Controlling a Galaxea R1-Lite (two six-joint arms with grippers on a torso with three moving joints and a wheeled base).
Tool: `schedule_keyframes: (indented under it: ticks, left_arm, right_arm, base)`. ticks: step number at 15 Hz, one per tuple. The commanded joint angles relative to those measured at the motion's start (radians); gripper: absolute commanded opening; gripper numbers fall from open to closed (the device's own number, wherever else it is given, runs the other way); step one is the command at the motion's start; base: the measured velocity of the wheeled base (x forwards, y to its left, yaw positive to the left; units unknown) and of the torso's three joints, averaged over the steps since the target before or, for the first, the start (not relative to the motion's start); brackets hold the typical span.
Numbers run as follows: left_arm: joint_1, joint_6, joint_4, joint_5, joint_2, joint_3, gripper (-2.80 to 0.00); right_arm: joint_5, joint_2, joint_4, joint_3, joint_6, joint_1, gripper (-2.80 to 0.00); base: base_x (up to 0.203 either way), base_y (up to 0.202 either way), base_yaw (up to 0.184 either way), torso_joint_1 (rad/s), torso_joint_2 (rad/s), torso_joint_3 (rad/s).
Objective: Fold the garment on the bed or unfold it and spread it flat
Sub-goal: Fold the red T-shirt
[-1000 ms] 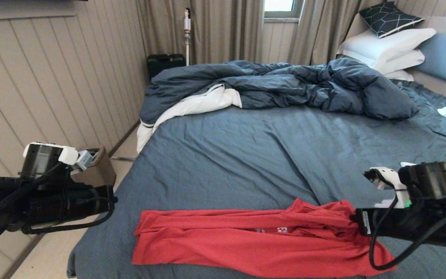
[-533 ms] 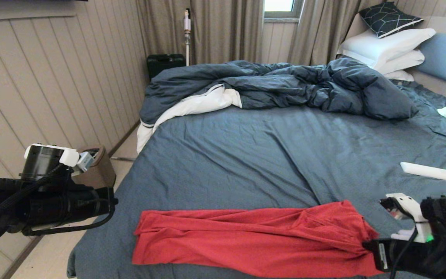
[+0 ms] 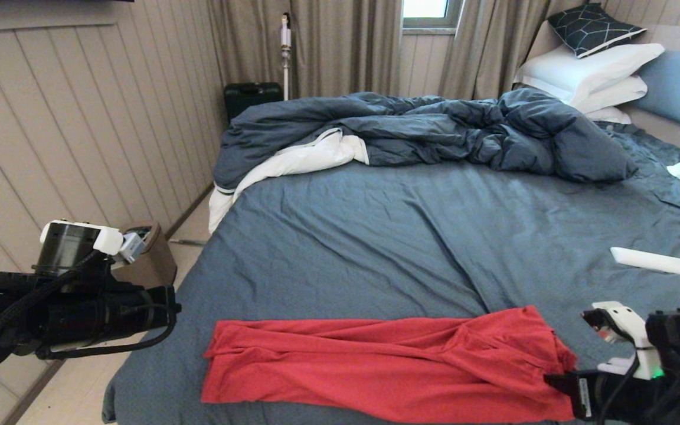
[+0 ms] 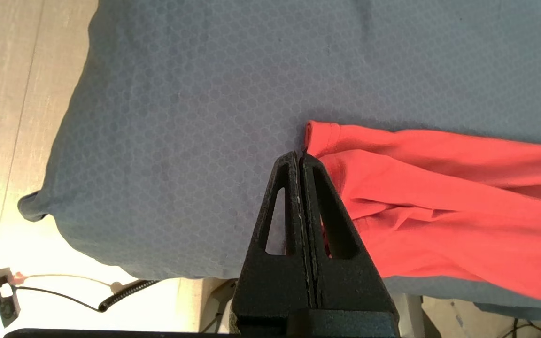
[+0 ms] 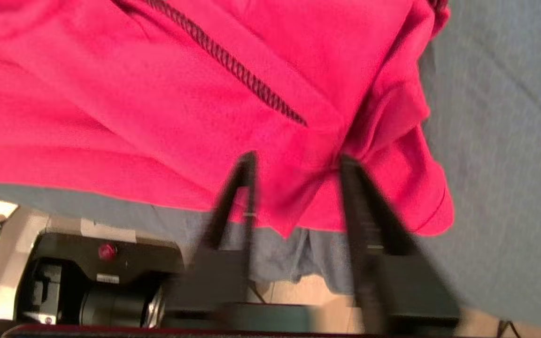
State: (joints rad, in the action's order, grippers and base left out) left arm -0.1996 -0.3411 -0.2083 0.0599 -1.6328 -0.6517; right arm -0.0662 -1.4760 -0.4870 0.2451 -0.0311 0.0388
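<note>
The garment [image 3: 375, 366], a red T-shirt, lies in a long rumpled band across the near edge of the bed [image 3: 375, 236]. My right gripper [image 5: 298, 159] hovers over its right end with jaws spread apart, red cloth [image 5: 204, 94] lying beneath and between the fingertips [image 5: 249, 162] and gripped by neither. In the head view both arms show, the left at the left edge and the right at the bottom right corner. My left gripper [image 4: 301, 157] is shut and empty, its tip just beside the shirt's left corner [image 4: 322, 136]. The left arm [image 3: 80, 313] hangs off the bed's left side.
A rumpled dark blue duvet [image 3: 434, 130] fills the far half of the bed. White pillows [image 3: 594, 71] stack at the headboard. A flat white object [image 3: 656, 261] lies on the sheet at the right. A brown bin [image 3: 148, 254] stands on the floor to the left.
My right arm has dropped down and back toward the near right, laying the shirt's raised right end flat. Its jaws have come apart. The left arm has kept still.
</note>
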Motion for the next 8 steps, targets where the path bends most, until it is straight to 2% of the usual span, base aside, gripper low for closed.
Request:
schedule_keyframes:
  ticks: [1, 5, 8]
  left_arm:
    - [-0.001, -0.003, -0.002, 0.000, -0.004, 0.000, -2.80]
    - [-0.002, -0.007, 0.000, 0.001, 0.005, 0.000, -2.80]
    - [-0.006, -0.006, 0.011, -0.001, 0.027, -0.005, -2.80]
  right_arm:
    - [-0.003, -0.002, -0.007, 0.011, -0.001, -0.013, 0.00]
    - [-0.003, 0.080, 0.022, 0.081, -0.003, -0.038, 0.00]
    - [-0.007, 0.065, 0.210, 0.220, -0.002, -0.108, 0.00]
  base:
    - [0.000, 0.000, 0.000, 0.000, 0.00, 0.000]
    - [0.000, 0.000, 0.000, 0.000, 0.00, 0.000]
    - [0.000, 0.000, 0.000, 0.000, 0.00, 0.000]
